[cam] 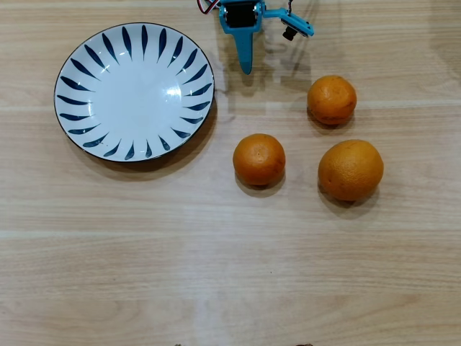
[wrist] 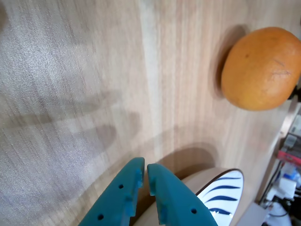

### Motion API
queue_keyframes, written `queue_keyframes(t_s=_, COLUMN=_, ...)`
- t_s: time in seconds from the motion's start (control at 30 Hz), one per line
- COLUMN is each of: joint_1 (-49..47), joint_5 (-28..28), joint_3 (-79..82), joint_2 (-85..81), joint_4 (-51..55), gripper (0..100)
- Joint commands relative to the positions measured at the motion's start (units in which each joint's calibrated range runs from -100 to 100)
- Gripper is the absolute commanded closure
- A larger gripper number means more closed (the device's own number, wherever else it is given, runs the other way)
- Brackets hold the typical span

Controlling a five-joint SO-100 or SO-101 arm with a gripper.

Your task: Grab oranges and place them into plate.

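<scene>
Overhead view shows three oranges on the wooden table (cam: 230, 288) to the right of centre: a smaller deep-orange one (cam: 259, 159) in the middle, another small one (cam: 331, 99) at upper right, and a larger, paler orange (cam: 350, 169) at right. None touches another, and all lie well apart from the blue-petalled plate (cam: 86, 65) at upper left, which is empty. The teal gripper (cam: 245, 66) hangs at the top centre of the frame, between the plate and the fruit, holding nothing. In the wrist view its two fingers (wrist: 162, 186) sit almost pressed together with only a thin slit between them, the plate's rim (wrist: 223, 190) just behind them at the bottom and one orange (wrist: 261, 68) at upper right. The fruit looks firm, round and dimpled, likely moderately heavy and prone to roll, so a grip across the widest middle seems safest, with the jaws opened wide first. In the overhead view the nearest orange lies below and slightly right of the fingertips, a fair reach away.
</scene>
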Motion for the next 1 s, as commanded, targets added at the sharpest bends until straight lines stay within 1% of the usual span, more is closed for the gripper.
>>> queue_keyframes(t_s=0.0, joint_1=0.5, joint_5=-0.2, joint_3=0.0, joint_2=-0.5, joint_4=0.2, gripper=98)
queue_keyframes(t_s=0.27, joint_1=0.9, joint_5=0.2, joint_3=0.0, joint_2=-0.5, joint_4=0.2, gripper=98)
queue_keyframes(t_s=0.47, joint_1=2.0, joint_5=5.5, joint_3=-0.3, joint_2=-0.5, joint_4=0.7, gripper=98)
queue_keyframes(t_s=0.63, joint_1=2.0, joint_5=5.6, joint_3=-1.8, joint_2=0.1, joint_4=0.1, gripper=98)
queue_keyframes(t_s=0.77, joint_1=2.0, joint_5=5.6, joint_3=-13.4, joint_2=8.1, joint_4=0.8, gripper=98)
queue_keyframes(t_s=0.87, joint_1=1.7, joint_5=5.7, joint_3=-26.7, joint_2=20.8, joint_4=0.9, gripper=98)
queue_keyframes(t_s=0.97, joint_1=-1.3, joint_5=5.7, joint_3=-38.5, joint_2=34.1, joint_4=0.9, gripper=98)
